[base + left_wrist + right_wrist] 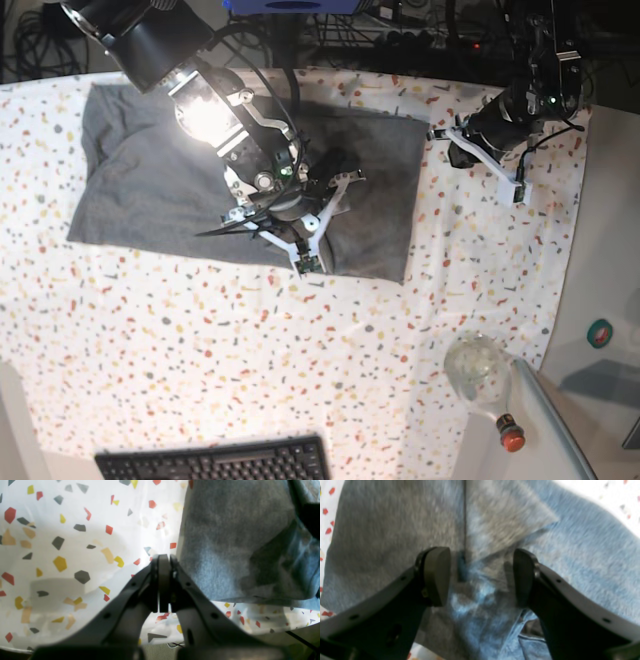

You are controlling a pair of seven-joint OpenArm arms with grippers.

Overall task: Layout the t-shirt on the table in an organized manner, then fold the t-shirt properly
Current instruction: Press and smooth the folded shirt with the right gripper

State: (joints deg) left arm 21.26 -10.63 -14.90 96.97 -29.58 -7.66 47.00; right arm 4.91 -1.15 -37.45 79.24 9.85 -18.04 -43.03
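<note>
Left wrist view: the left pincer [163, 562] has its pads pressed flat together with nothing between them. It hangs over the flecked white bench [75, 555], just beside the edge of the grey t-shirt [225, 542], which fills the upper right of the view and lies on the cloth.

Right wrist view: the right pincer [481, 577] stands with a wide gap between its two pads, directly above the t-shirt [395, 530]. No cloth is caught between the pads; a seam and a folded-over flap of the fabric show in the gap below them. The picture is blurred.

Base view: the t-shirt [150, 190] lies spread across the far part of the bench [200, 350], folded into a broad, roughly rectangular shape. The right pincer [290, 215] is over its middle-right part. The left pincer [440, 135] hangs just off the shirt's right edge, over bare cloth. A black keyboard [215, 462] sits at the near edge, and a clear bottle with a red cap [485, 380] lies at the near right corner.
</note>
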